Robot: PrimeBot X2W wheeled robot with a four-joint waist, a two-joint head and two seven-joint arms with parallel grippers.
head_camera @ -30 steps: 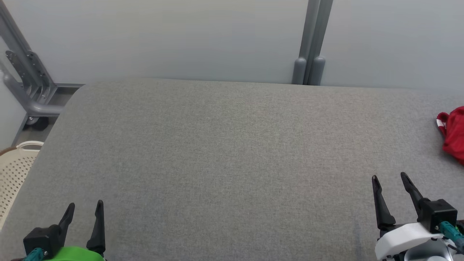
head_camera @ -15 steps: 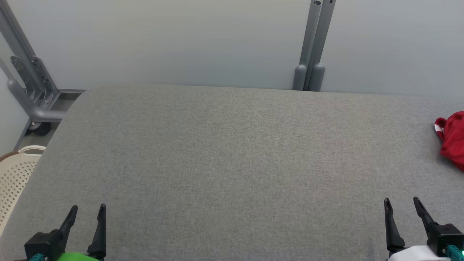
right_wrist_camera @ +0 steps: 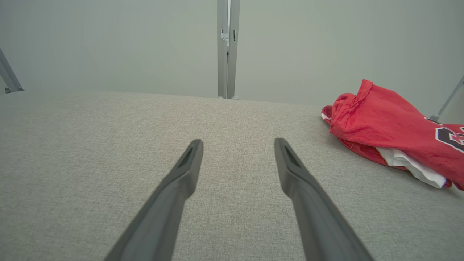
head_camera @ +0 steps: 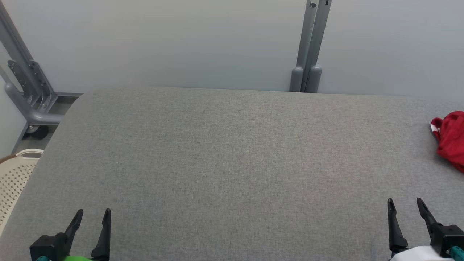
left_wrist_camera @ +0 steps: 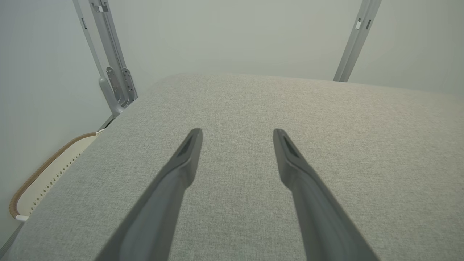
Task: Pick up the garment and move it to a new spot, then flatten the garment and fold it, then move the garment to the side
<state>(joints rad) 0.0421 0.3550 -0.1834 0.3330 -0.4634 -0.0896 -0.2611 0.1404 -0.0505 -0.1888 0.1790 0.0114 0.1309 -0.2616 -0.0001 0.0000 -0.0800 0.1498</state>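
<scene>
A crumpled red garment (head_camera: 451, 139) lies at the desk's (head_camera: 232, 163) right edge. The left gripper (head_camera: 94, 211) and right gripper (head_camera: 405, 200) hover over the desk's near edge, jaws wide.

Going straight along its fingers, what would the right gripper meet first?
Nothing close: the right gripper faces the grey tabletop, then likely the grey post beyond the far edge. The red garment lies right of that line.

Probably a robot test lab: a grey cloth-covered table (head_camera: 217, 163) fenced by plain panels (head_camera: 163, 43) on metal posts (head_camera: 308, 43).
</scene>
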